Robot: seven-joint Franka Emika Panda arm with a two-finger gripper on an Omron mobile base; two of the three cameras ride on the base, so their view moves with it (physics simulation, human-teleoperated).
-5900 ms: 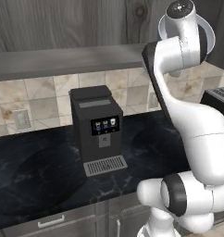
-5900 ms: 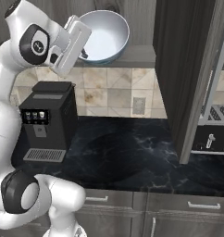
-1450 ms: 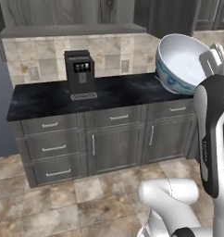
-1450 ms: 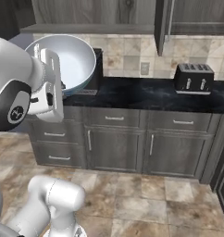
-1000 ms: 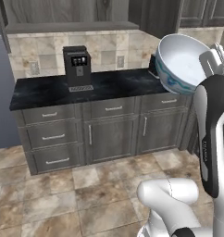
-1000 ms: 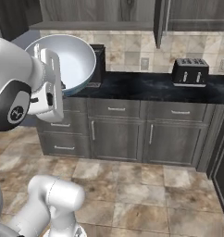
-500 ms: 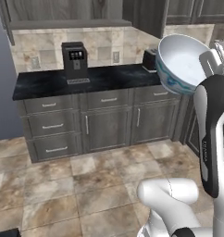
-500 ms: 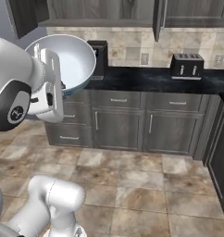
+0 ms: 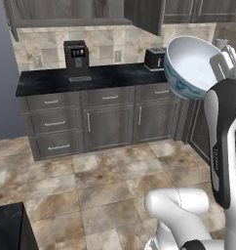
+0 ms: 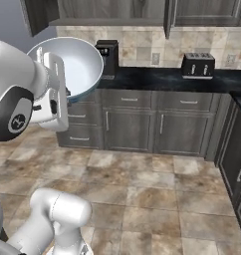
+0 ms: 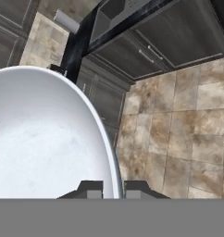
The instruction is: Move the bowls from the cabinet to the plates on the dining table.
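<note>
The white bowl with a blue pattern on its outside [image 9: 190, 66] hangs tilted in the air, high above the floor, with its hollow facing the room [image 10: 75, 64]. My gripper [image 11: 114, 187] is shut on its rim; in the hand view one finger sits inside the bowl [image 11: 44, 139] and one outside. The dark wood-grain wall cabinet [image 9: 66, 10] runs along the top of both base views, well behind the bowl. A black veined marble corner [image 9: 8, 219] shows at the lower left; I cannot tell whether it is the dining table. The tan bowl and the plates are out of view.
The black marble worktop [image 9: 105, 75] carries a coffee machine [image 9: 76, 56] and a toaster [image 10: 198, 64] over grey drawer units [image 10: 132, 122]. Brown tiled floor [image 10: 157, 194] spreads wide between me and the counter. More dark cabinets [image 10: 239, 149] line the right side.
The whole picture has shifted: the counter now stands farther off and more floor shows, so the base has driven back. The bowl stays in the gripper the same way.
</note>
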